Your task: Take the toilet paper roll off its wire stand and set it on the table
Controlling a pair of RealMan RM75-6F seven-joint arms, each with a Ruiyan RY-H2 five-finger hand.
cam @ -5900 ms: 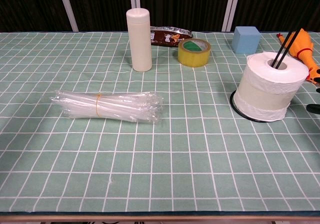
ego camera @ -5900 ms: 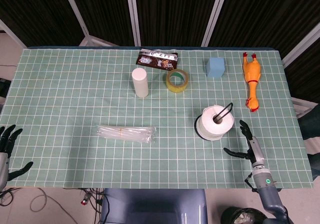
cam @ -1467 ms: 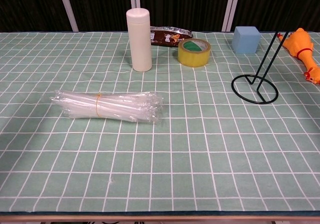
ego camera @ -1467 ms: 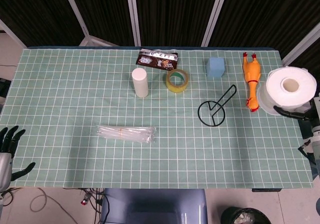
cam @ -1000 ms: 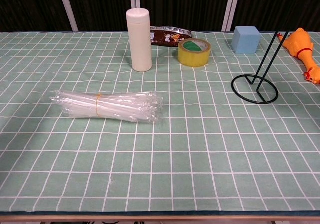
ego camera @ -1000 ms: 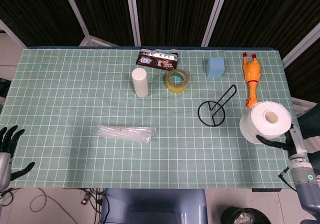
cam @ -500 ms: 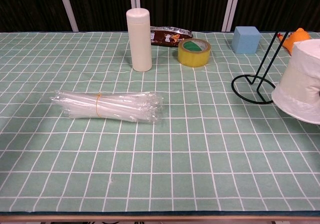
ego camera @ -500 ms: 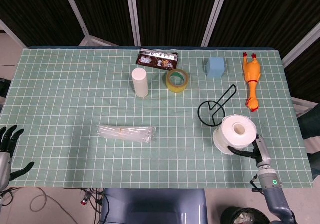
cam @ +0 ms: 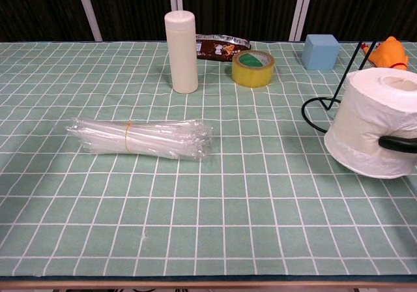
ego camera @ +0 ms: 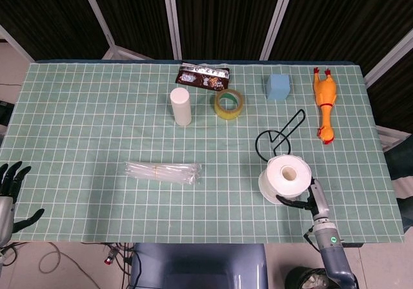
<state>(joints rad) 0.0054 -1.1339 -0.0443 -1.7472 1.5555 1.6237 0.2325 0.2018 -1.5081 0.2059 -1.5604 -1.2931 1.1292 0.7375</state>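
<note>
The green gridded table (ego camera: 77,128) fills most of my head view, with dark curtain panels behind it. On its right near part I have the toilet paper roll (ego camera: 286,176) off its post, held upright with its core hole facing up; it sits just in front of the wire stand (ego camera: 279,139), overlapping the near arc of the base ring from my angle, and from the chest view I cannot tell whether its bottom touches the cloth or hangs just above it. My right hand (ego camera: 308,200) grips it from the near right side, dark fingers (cam: 397,143) wrapped against the paper wall. The stand's ring lies flat on the table with its black post leaning up and away to the right. Left of centre lies a long bundle of clear plastic sleeves (ego camera: 163,171) bound by a thin band, well apart from the roll. Along the right edge lies a rubber chicken (ego camera: 325,104), head toward me. Further back a white cylinder bottle (ego camera: 181,106) stands upright, with a yellow tape roll (ego camera: 230,104) lying flat just beside it on the right, a dark snack packet (ego camera: 203,77) behind them, and a blue cube (ego camera: 279,87) to the right. My left hand (ego camera: 9,192) shows at the lower left corner over the table, fingers spread and holding nothing.
</note>
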